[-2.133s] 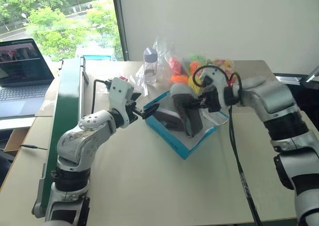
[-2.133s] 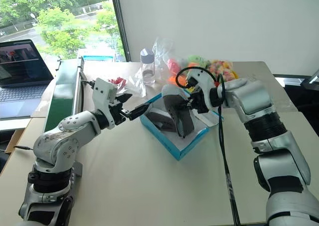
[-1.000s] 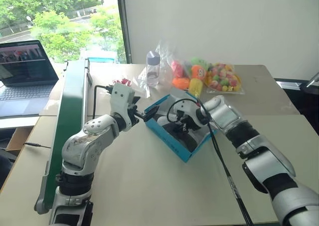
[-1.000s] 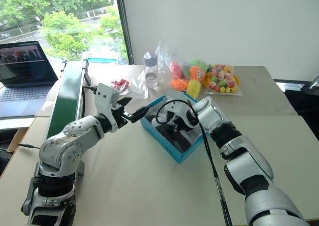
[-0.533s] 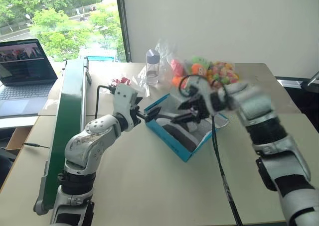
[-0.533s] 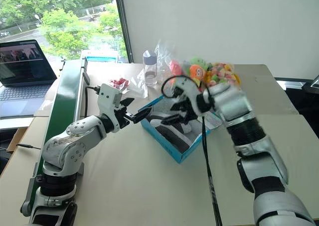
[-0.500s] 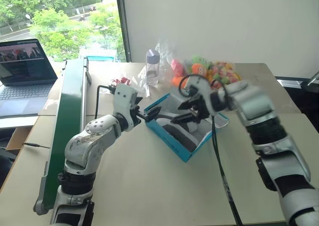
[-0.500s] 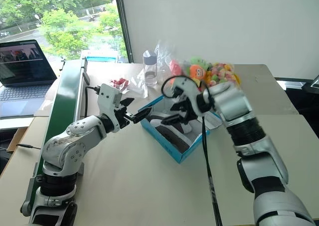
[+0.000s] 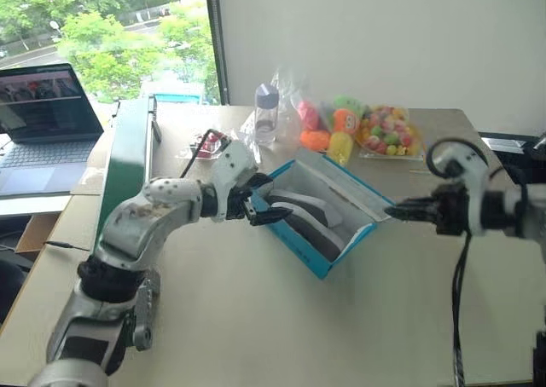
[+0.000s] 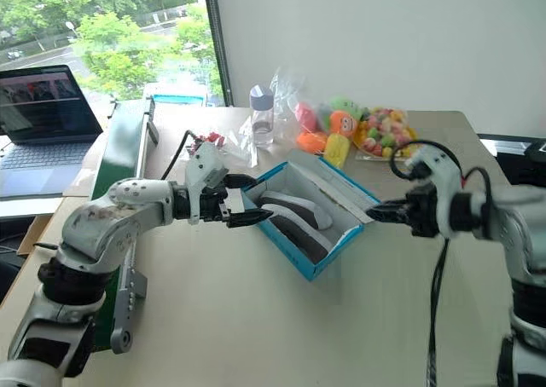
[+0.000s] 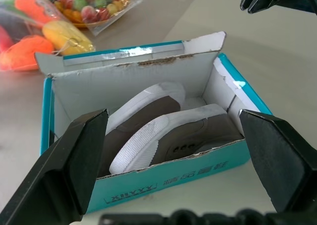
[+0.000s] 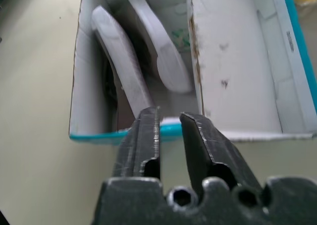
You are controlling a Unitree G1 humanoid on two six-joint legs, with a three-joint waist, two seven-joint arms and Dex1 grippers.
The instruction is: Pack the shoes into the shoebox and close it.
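Both shoes [image 11: 163,121] lie in the open shoebox [image 9: 322,260] mid-table, uppers partly hidden; lid [image 9: 341,182] up. Left gripper [image 9: 263,210] – fingers wide apart – at box's left end; right gripper [image 9: 394,210] nearly together, empty – bare table near.

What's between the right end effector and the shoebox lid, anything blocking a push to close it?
Nothing visible. The right end effector hangs empty just off the open lid of the shoebox, bare table between them. Both shoes lie inside, below the rim.
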